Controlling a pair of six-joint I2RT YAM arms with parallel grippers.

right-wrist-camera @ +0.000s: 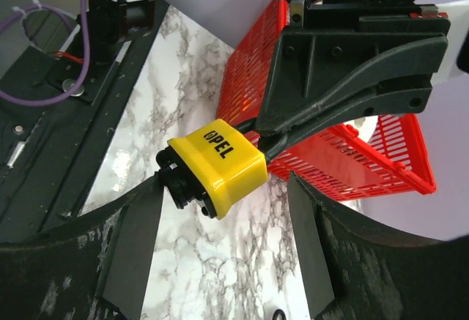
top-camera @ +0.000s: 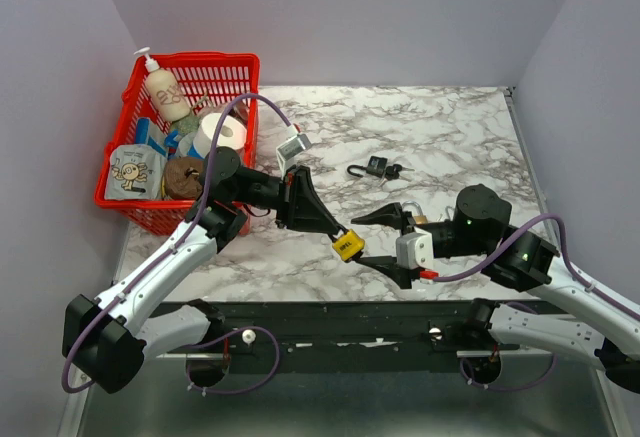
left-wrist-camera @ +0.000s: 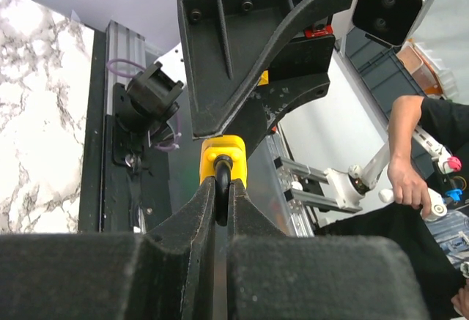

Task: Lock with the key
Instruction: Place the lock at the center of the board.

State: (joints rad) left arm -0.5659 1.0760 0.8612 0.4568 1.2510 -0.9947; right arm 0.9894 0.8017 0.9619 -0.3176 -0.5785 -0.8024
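A yellow padlock (top-camera: 348,247) with a black shackle hangs above the table's front. My left gripper (top-camera: 335,234) is shut on its shackle; in the left wrist view the pads (left-wrist-camera: 203,210) pinch the shackle and the yellow body (left-wrist-camera: 223,155) sticks out beyond them. My right gripper (top-camera: 358,241) is open, one finger on each side of the padlock. In the right wrist view the padlock (right-wrist-camera: 220,160) hangs between the spread fingers (right-wrist-camera: 135,239), its black lower end (right-wrist-camera: 179,182) touching the left one. I cannot tell whether a key sits in it.
A small black padlock with keys (top-camera: 378,168) lies on the marble table (top-camera: 450,137). A brass padlock (top-camera: 413,214) sits behind my right gripper. A red basket (top-camera: 215,67) full of items stands at the back left, and at the upper right in the right wrist view (right-wrist-camera: 352,166).
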